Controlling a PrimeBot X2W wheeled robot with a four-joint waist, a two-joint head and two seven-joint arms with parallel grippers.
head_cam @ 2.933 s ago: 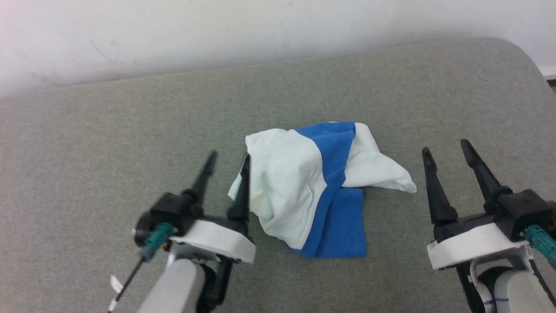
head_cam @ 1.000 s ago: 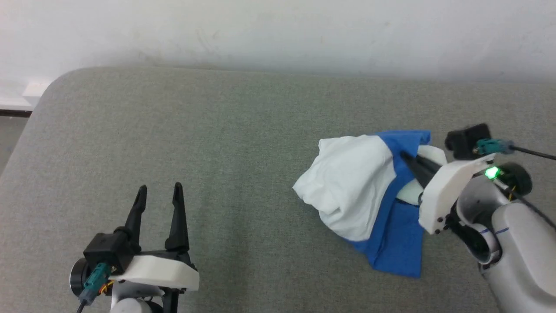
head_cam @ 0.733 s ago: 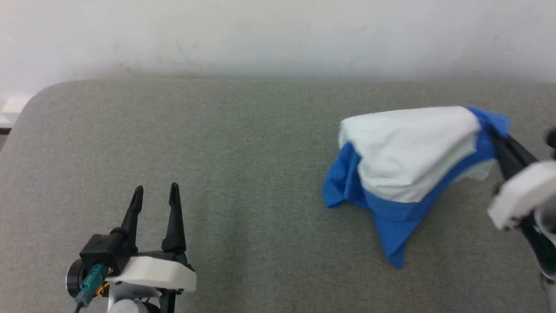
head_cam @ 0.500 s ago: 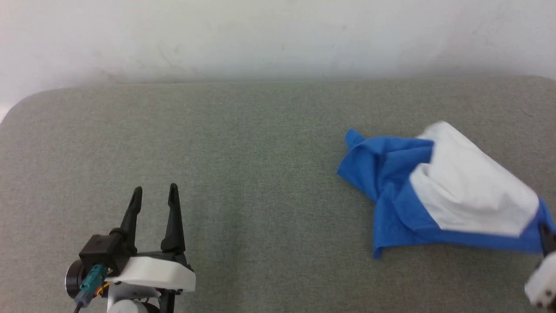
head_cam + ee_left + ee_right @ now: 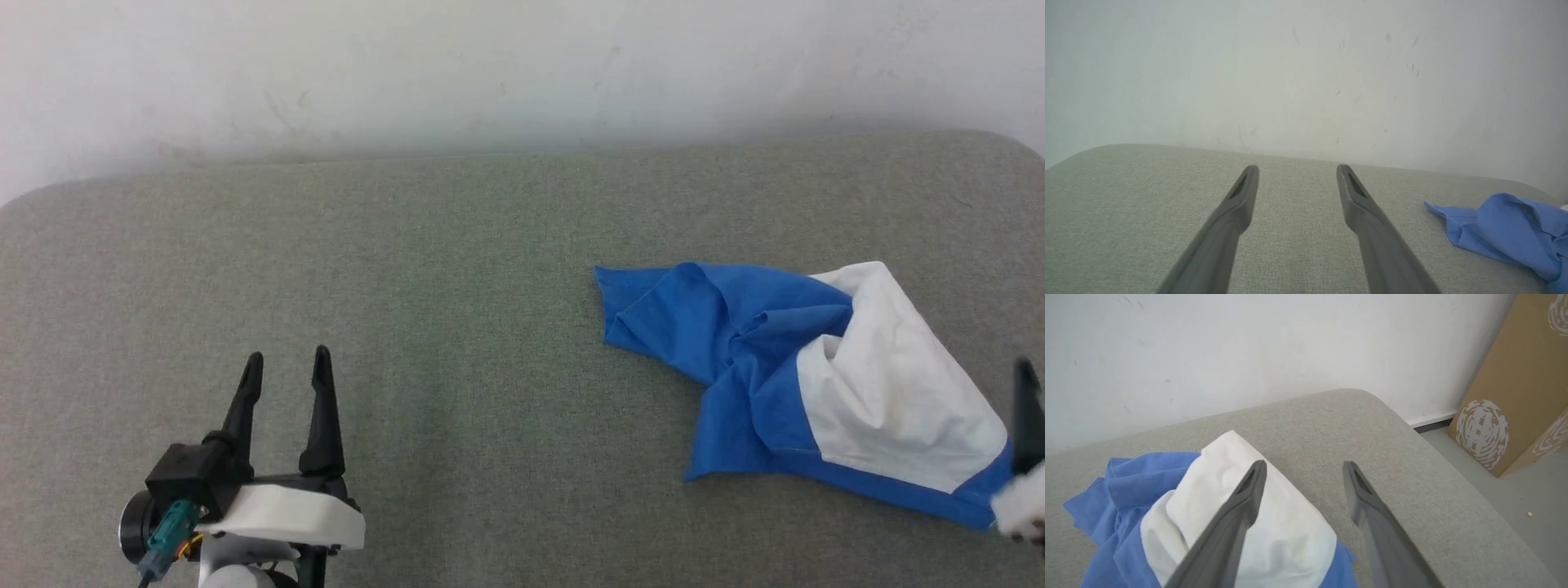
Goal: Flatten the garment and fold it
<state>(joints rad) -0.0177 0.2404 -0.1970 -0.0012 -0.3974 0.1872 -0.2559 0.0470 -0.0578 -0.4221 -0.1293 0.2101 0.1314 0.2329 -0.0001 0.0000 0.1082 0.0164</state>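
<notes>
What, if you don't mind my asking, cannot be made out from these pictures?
- T-shirt collar and hem: head view, buried in its own folds.
- Right pincer: in the head view the right edge cuts it off; one finger shows.
- Cardboard box: right wrist view, cut off by the top and right edges.

The right gripper (image 5: 1304, 464), clamped on the garment (image 5: 751, 343) before, now stands open beside it; the garment was flipped over and dragged right.
</notes>
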